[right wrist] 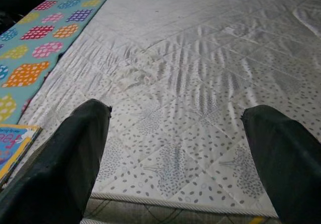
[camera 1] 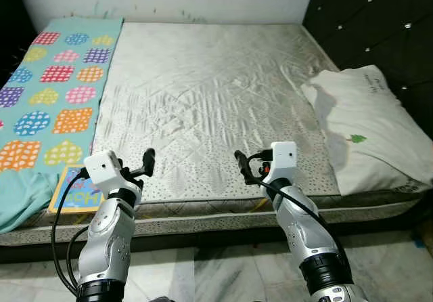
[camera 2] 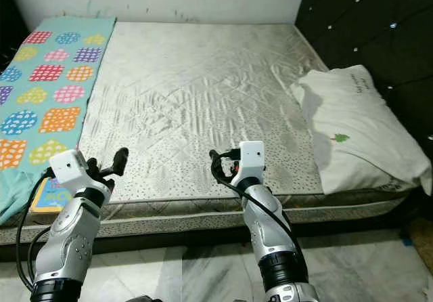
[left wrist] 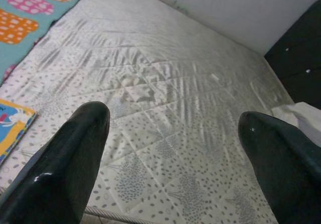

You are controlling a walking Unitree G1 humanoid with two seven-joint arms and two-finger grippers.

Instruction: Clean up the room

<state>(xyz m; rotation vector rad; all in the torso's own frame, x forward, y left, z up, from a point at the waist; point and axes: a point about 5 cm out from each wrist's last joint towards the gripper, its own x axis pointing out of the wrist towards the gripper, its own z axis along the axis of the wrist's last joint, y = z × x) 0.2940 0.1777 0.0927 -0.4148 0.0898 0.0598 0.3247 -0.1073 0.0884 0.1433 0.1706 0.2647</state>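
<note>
Approach step: my left gripper (camera 1: pixel 147 161) and right gripper (camera 1: pixel 241 166) hover empty, fingers spread, over the white quilted bed (camera 1: pixel 203 92). Next: reach the colourful picture book (camera 1: pixel 73 192).

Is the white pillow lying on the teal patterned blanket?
No, the pillow lies on the bare mattress at the robot's right, while the blanket covers the far left side.

The mattress (camera 1: pixel 210 92) was quilted cloth with a slight sheen, stitched in diamonds and wrinkled. The blanket (camera 1: pixel 51 92) looked like soft matt cloth. The pillow (camera 1: pixel 369 129) was creased white cloth. The book (camera 1: pixel 73 192) had a glossy cover. The headboard (camera 1: pixel 379 24) was dark tufted padding.
</note>
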